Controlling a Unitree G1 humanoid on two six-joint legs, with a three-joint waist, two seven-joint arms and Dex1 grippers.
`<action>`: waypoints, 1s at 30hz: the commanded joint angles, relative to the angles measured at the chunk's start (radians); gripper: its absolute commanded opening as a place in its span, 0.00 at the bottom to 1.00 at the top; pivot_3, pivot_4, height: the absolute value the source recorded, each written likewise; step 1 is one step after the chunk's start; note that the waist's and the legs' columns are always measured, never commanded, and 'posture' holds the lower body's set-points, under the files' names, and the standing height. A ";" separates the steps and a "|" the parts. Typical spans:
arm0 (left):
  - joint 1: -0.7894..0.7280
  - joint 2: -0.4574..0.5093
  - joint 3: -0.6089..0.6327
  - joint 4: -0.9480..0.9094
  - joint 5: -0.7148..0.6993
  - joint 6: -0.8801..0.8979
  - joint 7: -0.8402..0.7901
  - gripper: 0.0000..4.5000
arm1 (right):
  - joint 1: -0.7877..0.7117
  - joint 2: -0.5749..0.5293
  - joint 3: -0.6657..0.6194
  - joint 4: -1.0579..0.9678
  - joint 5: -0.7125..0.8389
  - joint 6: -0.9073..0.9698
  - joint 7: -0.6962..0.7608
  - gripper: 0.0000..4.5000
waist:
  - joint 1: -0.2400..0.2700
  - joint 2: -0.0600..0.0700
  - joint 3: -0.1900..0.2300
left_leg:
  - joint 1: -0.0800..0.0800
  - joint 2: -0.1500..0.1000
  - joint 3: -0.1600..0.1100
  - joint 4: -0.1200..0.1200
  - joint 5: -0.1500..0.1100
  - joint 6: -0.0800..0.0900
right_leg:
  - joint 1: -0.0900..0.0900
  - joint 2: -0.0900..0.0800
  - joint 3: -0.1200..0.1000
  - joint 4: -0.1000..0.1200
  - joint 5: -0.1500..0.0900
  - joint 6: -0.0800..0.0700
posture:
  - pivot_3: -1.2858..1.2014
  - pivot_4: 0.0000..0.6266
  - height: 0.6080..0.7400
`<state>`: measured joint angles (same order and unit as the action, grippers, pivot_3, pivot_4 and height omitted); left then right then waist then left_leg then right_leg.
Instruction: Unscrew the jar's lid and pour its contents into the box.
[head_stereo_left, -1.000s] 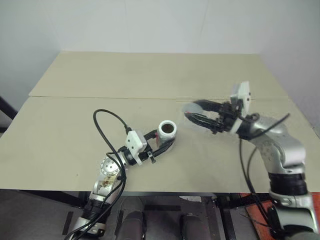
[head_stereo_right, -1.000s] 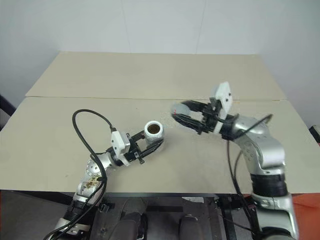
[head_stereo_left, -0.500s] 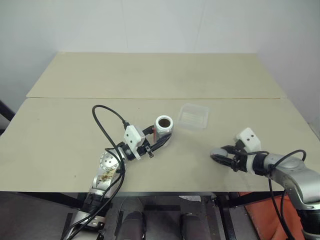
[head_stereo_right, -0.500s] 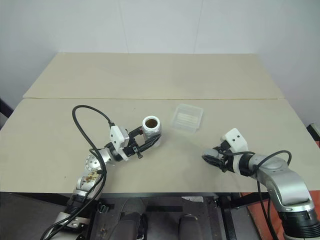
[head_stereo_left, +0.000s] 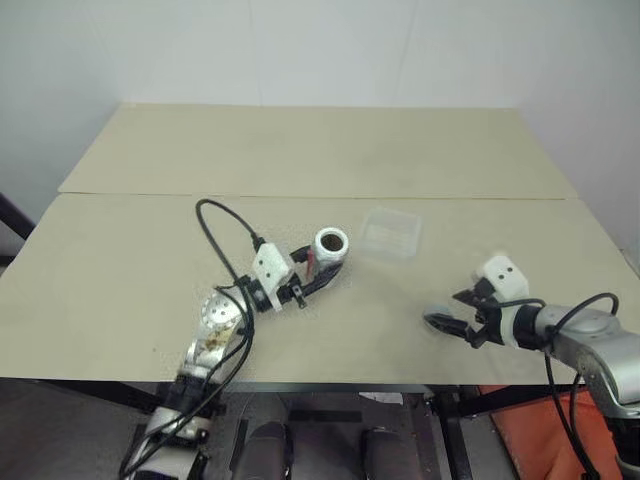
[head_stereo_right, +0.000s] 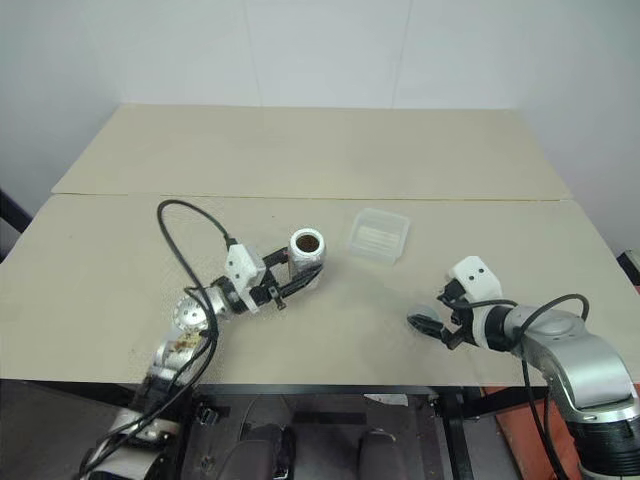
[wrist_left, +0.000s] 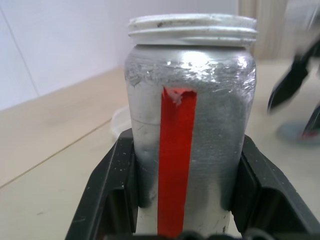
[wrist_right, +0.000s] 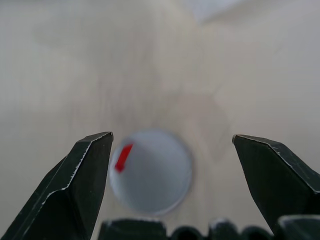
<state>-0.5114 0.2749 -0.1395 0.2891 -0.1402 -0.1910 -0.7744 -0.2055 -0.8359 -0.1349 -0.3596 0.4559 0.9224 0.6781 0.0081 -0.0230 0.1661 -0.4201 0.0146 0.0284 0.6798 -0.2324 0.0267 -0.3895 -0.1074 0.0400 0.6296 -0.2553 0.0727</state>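
The jar (head_stereo_left: 330, 246) is silver-grey with a red strip down its side (wrist_left: 175, 165), and it stands upright and uncapped with brown contents showing in its mouth. My left gripper (head_stereo_left: 320, 272) is shut on its lower body, just above the table. The clear plastic box (head_stereo_left: 390, 232) lies on the table just right of the jar. The grey lid (wrist_right: 150, 172), with its small red mark, lies flat on the table near the front right (head_stereo_left: 437, 318). My right gripper (wrist_right: 171, 136) hangs open over it, a finger (wrist_right: 87, 175) on either side, apart from the lid.
The beige table (head_stereo_left: 300, 150) has a seam running across its middle and a front edge close to the lid. A black cable (head_stereo_left: 225, 225) loops up from my left arm. White walls stand behind the table.
My right gripper came down from above the box to the table's front right and opened, leaving the lid on the table. My left gripper carried the jar a little farther away, towards the box.
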 joint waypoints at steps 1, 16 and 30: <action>-0.182 -0.009 -0.020 0.184 0.094 0.002 0.056 0.43 | -0.085 0.022 -0.049 0.013 0.001 -0.017 -0.043 0.99 | 0.001 0.000 0.000 | 0.000 0.000 0.000 0.000 0.000 0.000 | 0.000 0.000 0.000 0.000 0.000 0.000 | 0.52 0.24 1.00; -0.839 -0.164 -0.355 0.996 0.668 -0.187 0.613 0.43 | -0.077 0.118 -0.112 -0.105 0.029 0.046 -0.183 0.99 | 0.006 -0.001 0.001 | -0.020 -0.002 0.002 0.000 0.000 0.001 | -0.015 0.000 -0.006 0.000 0.000 0.002 | 0.52 0.24 1.00; -1.064 -0.219 -0.948 1.110 1.333 -0.126 1.174 0.43 | 0.017 0.222 -0.356 -0.304 0.231 0.184 -0.286 0.99 | 0.008 -0.002 0.001 | -0.021 -0.002 0.002 0.000 0.001 0.000 | -0.016 0.000 -0.006 0.000 0.000 0.002 | 0.52 0.24 1.00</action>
<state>-1.5289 0.0639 -1.0525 1.4020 1.1475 -0.3242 0.3559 -0.1847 -0.6180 -0.4367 -0.6177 0.6528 1.0966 0.4093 0.0159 -0.0252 0.1674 -0.4407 0.0127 0.0304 0.6799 -0.2319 0.0267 -0.4058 -0.1076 0.0344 0.6298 -0.2553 0.0749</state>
